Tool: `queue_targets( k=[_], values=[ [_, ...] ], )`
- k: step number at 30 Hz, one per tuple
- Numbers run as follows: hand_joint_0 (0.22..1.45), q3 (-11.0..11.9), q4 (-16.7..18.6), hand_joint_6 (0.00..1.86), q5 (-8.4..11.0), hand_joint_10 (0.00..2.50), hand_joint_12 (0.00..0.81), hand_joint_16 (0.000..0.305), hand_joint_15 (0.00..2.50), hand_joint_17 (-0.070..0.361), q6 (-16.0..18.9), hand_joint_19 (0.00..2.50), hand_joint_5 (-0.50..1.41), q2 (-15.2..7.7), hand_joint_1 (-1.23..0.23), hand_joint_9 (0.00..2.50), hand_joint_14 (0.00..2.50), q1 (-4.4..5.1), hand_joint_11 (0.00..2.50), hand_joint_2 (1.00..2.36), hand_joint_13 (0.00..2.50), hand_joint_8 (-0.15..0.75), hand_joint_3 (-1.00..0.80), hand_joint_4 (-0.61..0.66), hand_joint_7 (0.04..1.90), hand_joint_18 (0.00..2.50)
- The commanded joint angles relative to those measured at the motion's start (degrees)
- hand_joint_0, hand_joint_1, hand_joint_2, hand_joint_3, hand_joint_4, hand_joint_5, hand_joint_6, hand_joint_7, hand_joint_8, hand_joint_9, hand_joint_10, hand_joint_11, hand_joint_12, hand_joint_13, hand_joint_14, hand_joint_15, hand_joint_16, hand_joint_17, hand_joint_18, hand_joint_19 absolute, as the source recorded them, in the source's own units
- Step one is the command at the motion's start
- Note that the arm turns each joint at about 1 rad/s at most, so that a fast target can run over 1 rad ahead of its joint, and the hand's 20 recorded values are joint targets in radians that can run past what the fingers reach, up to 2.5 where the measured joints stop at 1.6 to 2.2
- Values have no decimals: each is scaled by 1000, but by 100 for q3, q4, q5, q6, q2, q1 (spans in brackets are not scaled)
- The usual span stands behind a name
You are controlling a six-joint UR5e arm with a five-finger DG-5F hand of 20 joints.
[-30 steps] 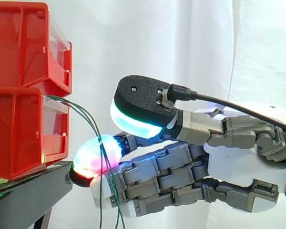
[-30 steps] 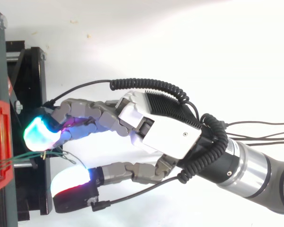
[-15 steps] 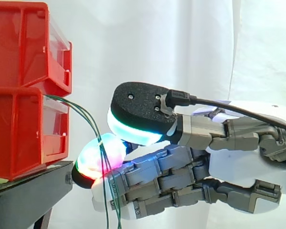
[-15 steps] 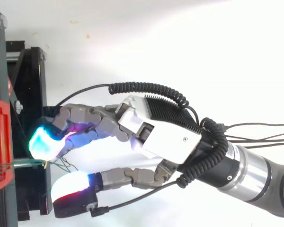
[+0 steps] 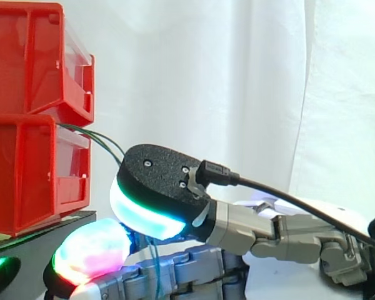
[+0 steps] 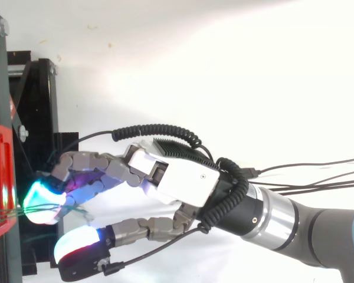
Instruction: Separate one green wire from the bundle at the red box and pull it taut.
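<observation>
Several thin green wires [image 5: 104, 142] leave the front of the lower red bin [image 5: 25, 169] and droop to the right, then pass behind the thumb's black-backed cyan pad [image 5: 151, 199]. They show again below it, running down across the grey fingers. My hand [image 6: 177, 183] reaches in from the right with its fingers bent in a curve. Its glowing fingertips [image 6: 40, 200] lie close to the bin's front, where the wires [image 6: 6, 211] come out. The thumb stands apart from the fingers, with the wires hanging in the gap and not visibly pinched.
A second red bin [image 5: 31, 56] is stacked on the lower one. Both rest on a black stand [image 5: 47, 232] whose frame runs along the left edge from above [image 6: 38, 100]. A white curtain hangs behind.
My hand has dropped lower and moved left toward the bins; its fingertips now sit beside the stand's edge. The wires now run behind the thumb pad instead of left of it.
</observation>
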Motion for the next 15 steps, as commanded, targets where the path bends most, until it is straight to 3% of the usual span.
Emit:
queue_targets(
  k=[1, 15],
  values=[
    [613, 64, -87, 503, -35, 10, 381, 50, 270, 112, 202, 267, -64, -69, -648, 882, 10, -6, 264, 1013, 736, 328, -379, 292, 1170, 613],
    [600, 55, -104, 504, -61, 11, 382, 51, 286, 114, 449, 278, -67, -60, -567, 895, 10, -32, 280, 1010, 755, 328, -400, 278, 1165, 627]
  ],
)
